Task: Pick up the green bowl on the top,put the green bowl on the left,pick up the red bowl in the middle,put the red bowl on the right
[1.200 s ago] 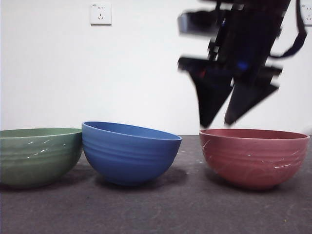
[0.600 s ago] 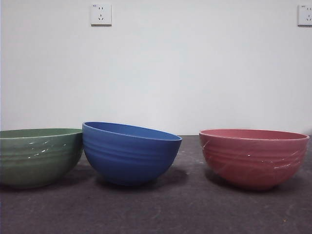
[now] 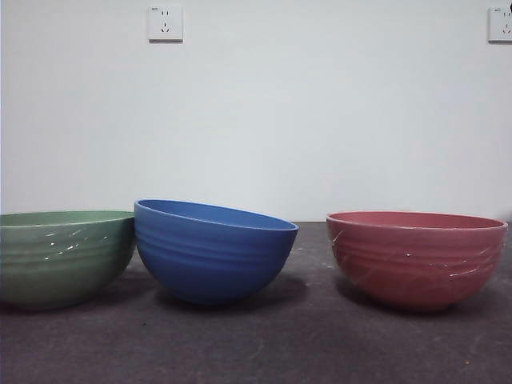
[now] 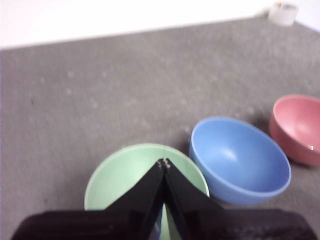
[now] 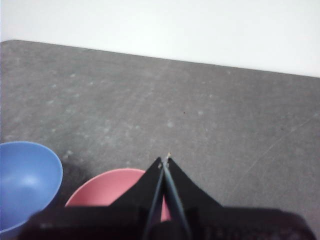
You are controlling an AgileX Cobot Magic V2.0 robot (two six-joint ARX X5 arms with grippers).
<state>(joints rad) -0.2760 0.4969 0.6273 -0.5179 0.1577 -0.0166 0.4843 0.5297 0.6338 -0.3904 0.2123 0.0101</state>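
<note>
The green bowl [image 3: 60, 256] stands upright at the left of the table, its side touching the blue bowl. At the right, apart from the others, the red bowl [image 3: 416, 256] rests upright. No arm shows in the front view. High above the green bowl [image 4: 125, 175] hangs my left gripper [image 4: 164, 163], shut and holding nothing. My right gripper [image 5: 165, 160] is likewise shut and empty, raised over the red bowl [image 5: 107, 192].
A blue ridged bowl [image 3: 212, 248] sits tilted in the middle between the other two. Dark grey table surface [image 3: 264, 344] stretches in front of the bowls. A white wall with outlets [image 3: 165, 22] stands behind.
The dark gripper that hung above the red bowl one second ago has risen out of the front view. The bowls have not moved.
</note>
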